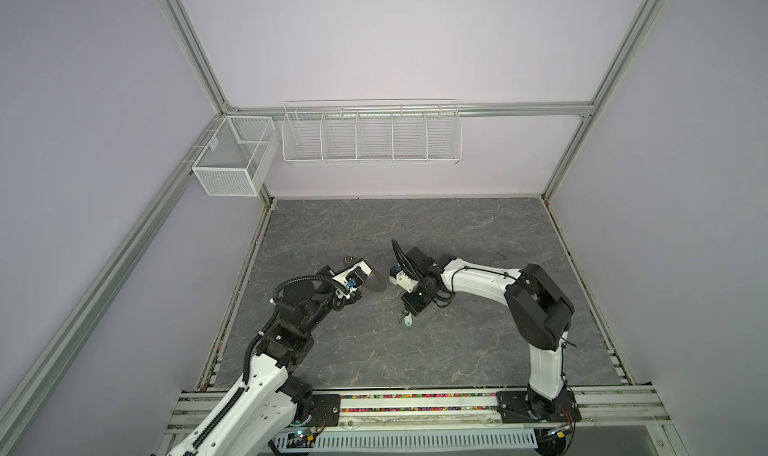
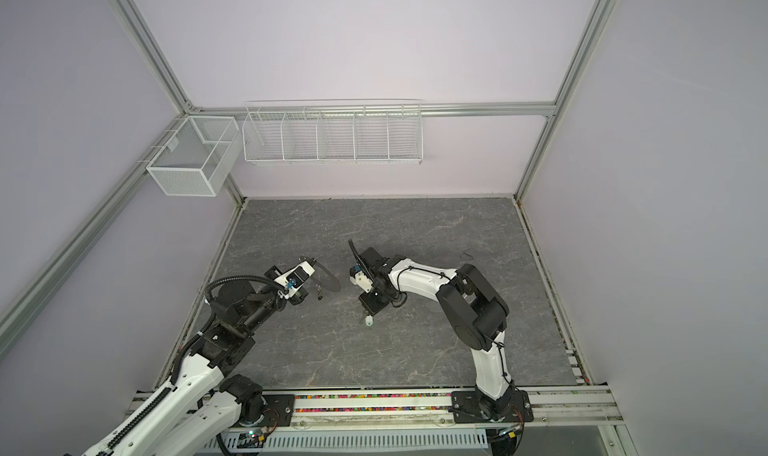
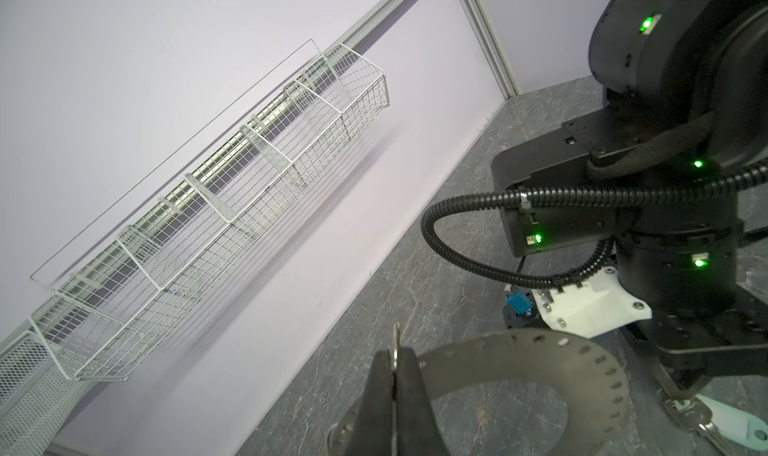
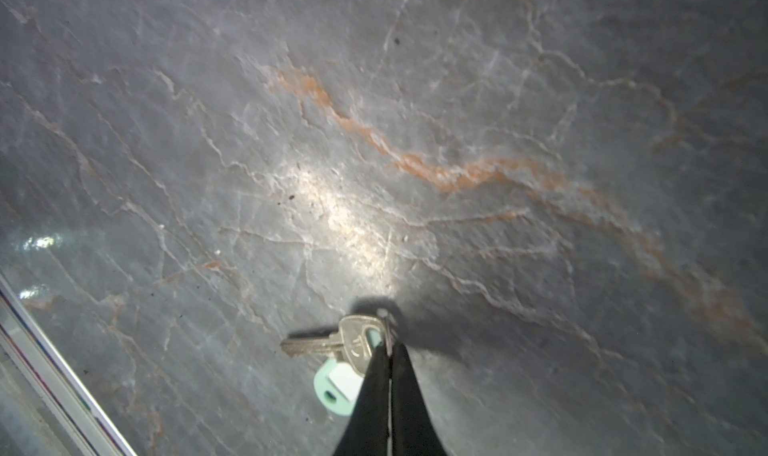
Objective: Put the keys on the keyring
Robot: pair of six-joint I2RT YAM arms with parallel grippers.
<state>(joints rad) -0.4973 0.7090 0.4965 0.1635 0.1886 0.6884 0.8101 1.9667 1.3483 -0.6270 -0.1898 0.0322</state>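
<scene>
The worktop (image 1: 415, 350) bore nothing else of the task. The job was judged to be in its early part: the key was gripped but not yet threaded, and carrying it across and hooking it through a rim hole was left. The keyring (image 3: 540, 350), a flat, wide grey band pierced with small holes round its rim, was clamped in the closed left tool (image 3: 397, 364) and stood out sideways from its tips, apart from the right tool (image 4: 390, 350). A small dark item (image 2: 319, 295) was seen below the keyring; whether it was the black-tagged key could not be told. The silver key (image 4: 353, 341) lay just beside the right tool's tips, with its pale tag (image 4: 337, 385) under it. It was held by a thin wire loop (image 4: 387, 329), pinched in the shut right tool. Whether the key rested on the worktop or hung clear could not be told.
</scene>
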